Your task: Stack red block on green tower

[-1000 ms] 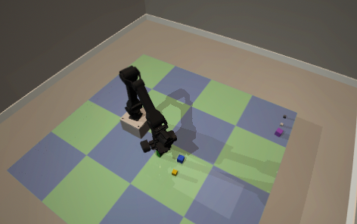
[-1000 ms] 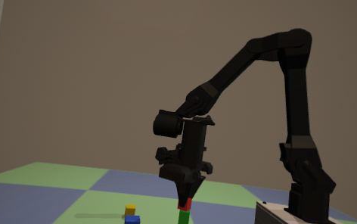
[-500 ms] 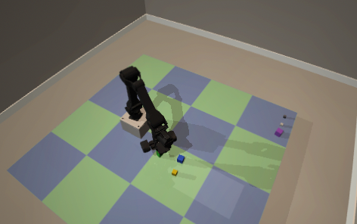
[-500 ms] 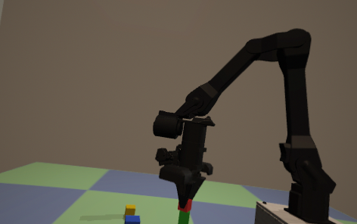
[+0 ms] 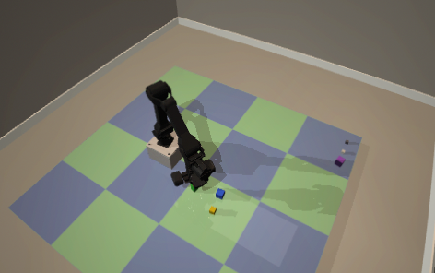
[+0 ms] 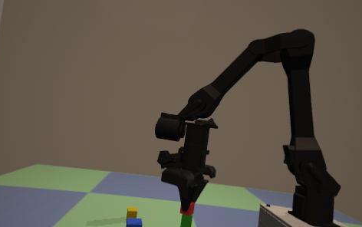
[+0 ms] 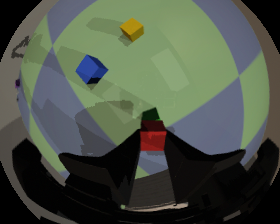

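Matte blk arm (image 5: 182, 126) (image 6: 234, 73) w/ chunky rounded joints, a lighter grey-brown band or two, prob. screws dotting its pale base box (image 5: 159, 154) (image 6: 271, 220).
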`<state>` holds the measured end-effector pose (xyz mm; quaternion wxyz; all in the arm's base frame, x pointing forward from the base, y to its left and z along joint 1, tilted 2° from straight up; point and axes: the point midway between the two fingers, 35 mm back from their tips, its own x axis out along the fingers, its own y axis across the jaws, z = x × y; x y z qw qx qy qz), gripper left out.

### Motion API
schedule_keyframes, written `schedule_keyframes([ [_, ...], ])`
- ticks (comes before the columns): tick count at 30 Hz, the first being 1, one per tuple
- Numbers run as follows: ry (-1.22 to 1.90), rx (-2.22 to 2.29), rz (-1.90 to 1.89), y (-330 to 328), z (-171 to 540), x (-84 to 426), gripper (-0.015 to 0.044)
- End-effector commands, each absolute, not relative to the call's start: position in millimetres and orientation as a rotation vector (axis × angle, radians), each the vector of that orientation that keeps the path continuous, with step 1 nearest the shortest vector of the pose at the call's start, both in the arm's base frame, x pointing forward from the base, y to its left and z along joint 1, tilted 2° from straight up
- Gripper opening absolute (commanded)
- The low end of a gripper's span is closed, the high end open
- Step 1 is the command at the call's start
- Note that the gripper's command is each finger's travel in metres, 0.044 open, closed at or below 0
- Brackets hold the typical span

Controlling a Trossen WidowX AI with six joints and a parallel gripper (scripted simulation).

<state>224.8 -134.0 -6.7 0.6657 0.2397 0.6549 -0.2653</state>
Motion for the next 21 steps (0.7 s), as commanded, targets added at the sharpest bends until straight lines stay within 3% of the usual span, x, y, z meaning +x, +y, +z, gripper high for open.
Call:
schedule_keyframes([
  [1,1.484,0.537,-0.599,-134.0,-8.1,223.6,0.0000],
  [8,1.484,0.537,-0.599,-134.2,-0.3,223.8,0.0000],
  [21,1.487,0.543,-0.599,-133.1,-6.4,223.2,0.0341],
])
